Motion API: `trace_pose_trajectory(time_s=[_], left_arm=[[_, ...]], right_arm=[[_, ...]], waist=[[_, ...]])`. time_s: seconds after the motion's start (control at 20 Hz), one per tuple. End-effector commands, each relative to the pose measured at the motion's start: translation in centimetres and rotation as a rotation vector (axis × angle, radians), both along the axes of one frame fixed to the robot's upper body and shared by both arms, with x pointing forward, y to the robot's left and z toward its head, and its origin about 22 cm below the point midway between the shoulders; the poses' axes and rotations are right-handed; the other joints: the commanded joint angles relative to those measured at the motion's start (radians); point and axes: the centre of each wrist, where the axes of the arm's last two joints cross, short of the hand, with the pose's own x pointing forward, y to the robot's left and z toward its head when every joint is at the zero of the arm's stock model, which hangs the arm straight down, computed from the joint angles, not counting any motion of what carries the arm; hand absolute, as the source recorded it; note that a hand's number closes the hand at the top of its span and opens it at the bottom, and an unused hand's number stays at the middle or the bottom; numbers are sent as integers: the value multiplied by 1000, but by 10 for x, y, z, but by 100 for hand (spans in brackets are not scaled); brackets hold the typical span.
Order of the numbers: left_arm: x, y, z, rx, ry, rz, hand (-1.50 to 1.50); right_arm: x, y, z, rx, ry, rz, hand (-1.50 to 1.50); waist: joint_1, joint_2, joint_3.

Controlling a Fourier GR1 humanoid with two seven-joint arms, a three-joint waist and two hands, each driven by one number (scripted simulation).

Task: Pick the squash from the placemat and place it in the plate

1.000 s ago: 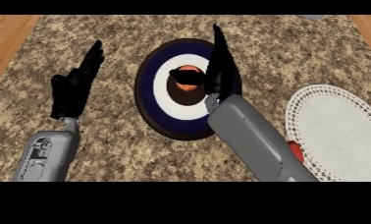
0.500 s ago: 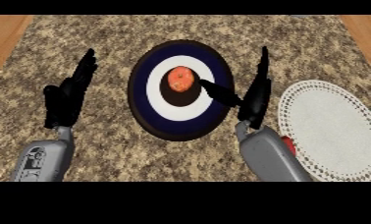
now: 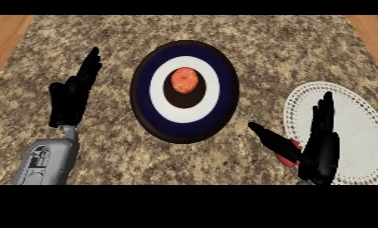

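Note:
An orange squash (image 3: pixel 184 80) lies in the dark centre of the round plate (image 3: pixel 146 92), which has navy, white and dark rings. The white lace placemat (image 3: pixel 351 122) sits at the right with nothing on it. My right hand (image 3: pixel 319 148) is open at the lower right, over the placemat's left edge, fingers straight up and thumb spread to the left; it holds nothing. My left hand (image 3: pixel 71 97) rests open left of the plate, fingers pointing up.
The speckled granite counter (image 3: pixel 266 47) stretches around the plate. Wooden strips (image 3: pixel 11 29) show at the far left and right top corners. A small red patch (image 3: pixel 289 157) shows beside my right thumb.
My right hand has drawn back from over the plate toward the lower right, uncovering the squash in the plate's centre. The left hand has barely moved.

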Motion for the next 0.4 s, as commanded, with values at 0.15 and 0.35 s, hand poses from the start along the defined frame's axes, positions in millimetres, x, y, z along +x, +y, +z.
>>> trace_pose_trajectory(time_s=[0.15,0.35], left_arm=[[-2,-13,-9,-14,2,-13,0],[11,-5,5,-2,-8,-18,0]], right_arm=[[-42,-54,-15,9,-34,15,-150],[-47,-65,-27,15,-24,4,-150]], waist=[[4,1,0],[7,2,0]])
